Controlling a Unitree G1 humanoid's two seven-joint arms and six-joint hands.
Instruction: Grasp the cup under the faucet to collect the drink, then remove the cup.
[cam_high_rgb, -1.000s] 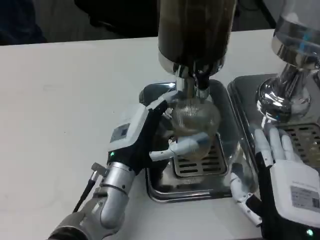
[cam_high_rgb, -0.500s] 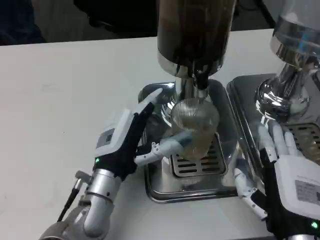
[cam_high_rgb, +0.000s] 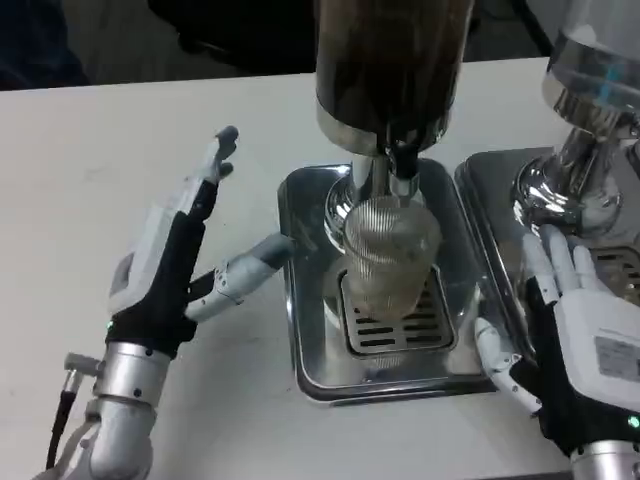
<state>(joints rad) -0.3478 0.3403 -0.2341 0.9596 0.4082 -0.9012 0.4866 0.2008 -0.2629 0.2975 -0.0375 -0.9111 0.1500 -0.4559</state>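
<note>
- The left hand released the cup and moved away toward the left of the frame, fingers now spread apart.
- The cup now stands alone on the tray's grate, under the faucet.

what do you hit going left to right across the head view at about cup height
left hand → near drip tray → ribbed cup on the tray's grate, under the faucet → second drip tray → right hand, by the second dispenser's chrome base
</note>
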